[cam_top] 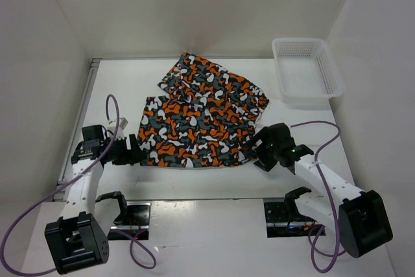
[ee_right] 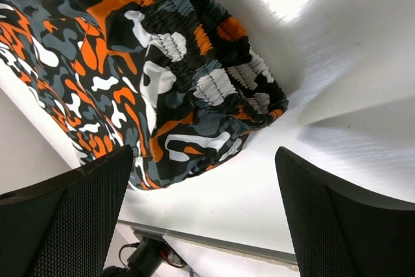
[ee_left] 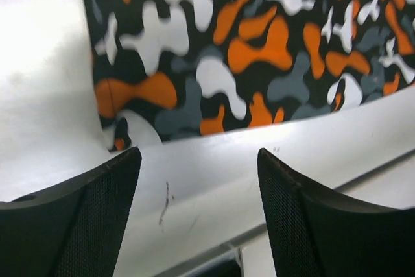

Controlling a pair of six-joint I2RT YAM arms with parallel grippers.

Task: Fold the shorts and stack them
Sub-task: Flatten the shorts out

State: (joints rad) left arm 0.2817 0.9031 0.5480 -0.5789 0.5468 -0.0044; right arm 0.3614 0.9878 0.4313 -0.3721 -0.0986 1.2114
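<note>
Top external view: the shorts [cam_top: 201,118] lie spread flat mid-table, waistband to the right and both legs fanning left, one angled toward the far wall. No fold visible, so I judge the folding not yet started. Left gripper [cam_top: 133,150] sits low at the near-left leg corner. In the left wrist view its jaws are open, with bare table [ee_left: 214,186] between them and the hem just beyond the tips, not touching. Right gripper [cam_top: 264,148] sits at the near-right corner. In the right wrist view its jaws are open too, and the gathered elastic waistband [ee_right: 220,82] lies ahead of the gap, ungripped. Likely reason for the placement: one arm per near corner, lined up to pinch both ends of the near edge and carry it over. White mesh basket [cam_top: 305,69] stands at far right, well apart from the fabric.
</note>
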